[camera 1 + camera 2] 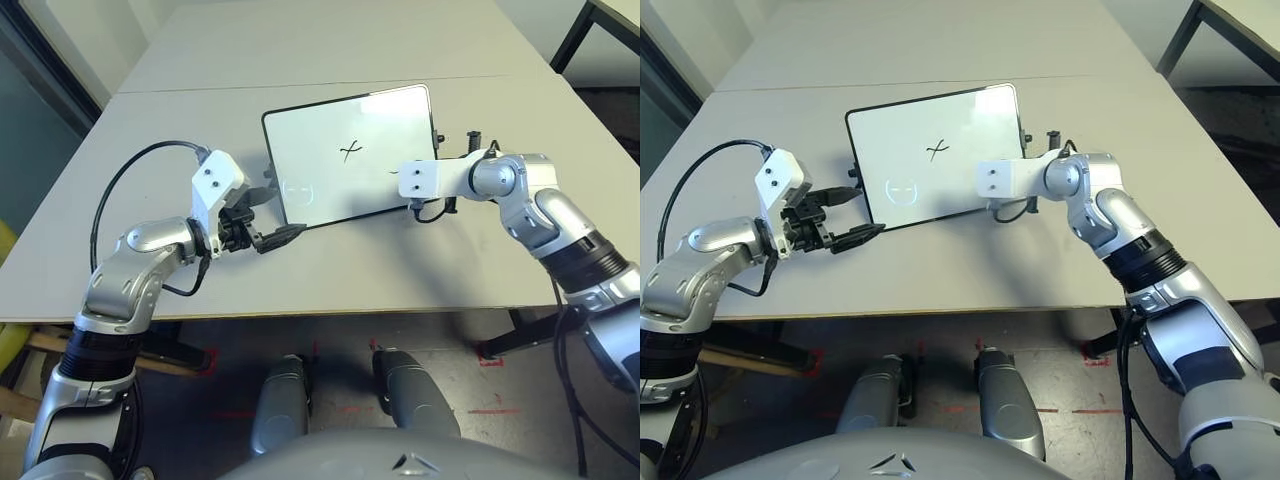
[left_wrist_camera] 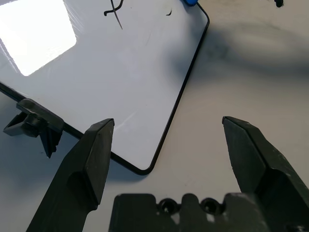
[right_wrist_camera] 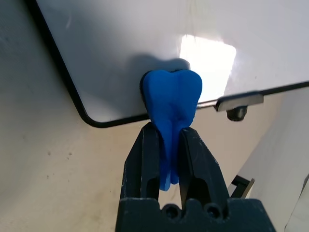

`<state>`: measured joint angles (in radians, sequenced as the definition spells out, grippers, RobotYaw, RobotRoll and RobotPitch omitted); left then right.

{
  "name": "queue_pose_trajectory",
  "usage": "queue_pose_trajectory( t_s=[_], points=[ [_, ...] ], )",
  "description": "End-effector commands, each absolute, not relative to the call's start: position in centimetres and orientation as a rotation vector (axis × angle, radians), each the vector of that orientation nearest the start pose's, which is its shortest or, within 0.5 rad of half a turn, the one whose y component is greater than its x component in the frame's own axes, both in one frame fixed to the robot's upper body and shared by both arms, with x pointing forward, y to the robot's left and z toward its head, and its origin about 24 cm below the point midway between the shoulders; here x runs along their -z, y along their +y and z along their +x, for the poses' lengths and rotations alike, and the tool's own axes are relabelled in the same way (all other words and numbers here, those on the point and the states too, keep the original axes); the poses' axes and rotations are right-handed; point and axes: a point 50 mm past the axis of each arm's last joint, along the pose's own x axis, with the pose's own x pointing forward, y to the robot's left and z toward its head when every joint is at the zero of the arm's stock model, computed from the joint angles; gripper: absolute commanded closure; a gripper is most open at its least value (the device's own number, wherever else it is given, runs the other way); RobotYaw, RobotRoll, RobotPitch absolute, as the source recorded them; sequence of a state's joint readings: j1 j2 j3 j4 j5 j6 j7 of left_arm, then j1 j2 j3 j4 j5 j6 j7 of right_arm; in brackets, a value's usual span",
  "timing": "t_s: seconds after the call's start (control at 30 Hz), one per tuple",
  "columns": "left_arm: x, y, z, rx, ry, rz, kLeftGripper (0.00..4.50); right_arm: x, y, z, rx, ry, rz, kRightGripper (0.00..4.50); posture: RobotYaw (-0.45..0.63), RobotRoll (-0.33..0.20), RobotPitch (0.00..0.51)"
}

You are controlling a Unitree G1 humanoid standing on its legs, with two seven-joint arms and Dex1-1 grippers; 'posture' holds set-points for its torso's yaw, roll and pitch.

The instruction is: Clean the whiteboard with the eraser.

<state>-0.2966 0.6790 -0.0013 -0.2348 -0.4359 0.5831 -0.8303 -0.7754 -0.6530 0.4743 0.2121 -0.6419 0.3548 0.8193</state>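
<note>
Meanwhile, right gripper point(image 3: 169, 133) clamped on blue eraser point(image 3: 173, 99), held over the whiteboard's point(image 1: 350, 150) edge, its white housing hiding part of that side. Left gripper point(image 2: 169, 121) spread wide and empty near the opposite edge, clip point(image 2: 36, 121) close by; board lies aslant on table point(image 1: 420, 260), black cross point(image 1: 350, 151) mid-surface.

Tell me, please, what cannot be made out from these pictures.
- Left eye view: the right end of the small pen mark, hidden by the right arm's white housing.
- Left wrist view: most of the blue eraser, cut off by the top edge.
- Right wrist view: the whiteboard's far part, cut off by the edge.
</note>
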Motion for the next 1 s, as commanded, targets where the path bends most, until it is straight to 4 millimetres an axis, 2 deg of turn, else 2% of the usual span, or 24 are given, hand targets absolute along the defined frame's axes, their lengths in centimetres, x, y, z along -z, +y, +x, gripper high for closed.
queue_pose_trajectory(
  t_s=[0.03, 0.4, 0.67, 0.83, 1.0],
  points=[
    [-14.3, 19.1, 27.2, 0.923, 0.21, 0.245, 0.0, -16.2, -17.0, 35.7, -0.561, 0.346, -1.429, 4.16, -0.17, 0.0, 0.124],
    [-14.5, 19.4, 27.2, 0.914, 0.208, 0.247, 0.0, -16.0, -13.1, 35.4, -0.664, 0.254, -1.423, 4.16, -0.17, 0.0, 0.122],
    [-14.6, 19.5, 27.2, 0.904, 0.207, 0.253, 0.0, -15.5, -10.2, 34.4, -0.747, 0.192, -1.424, 4.16, -0.15, 0.0, 0.116],
    [-14.6, 19.5, 27.2, 0.902, 0.205, 0.254, 0.0, -15.4, -9.8, 34.2, -0.761, 0.189, -1.43, 4.16, -0.15, 0.0, 0.112],
    [-14.7, 19.4, 27.2, 0.904, 0.2, 0.254, 0.0, -15.4, -11.5, 34.7, -0.721, 0.239, -1.461, 4.17, -0.15, 0.0, 0.112]
  ],
)
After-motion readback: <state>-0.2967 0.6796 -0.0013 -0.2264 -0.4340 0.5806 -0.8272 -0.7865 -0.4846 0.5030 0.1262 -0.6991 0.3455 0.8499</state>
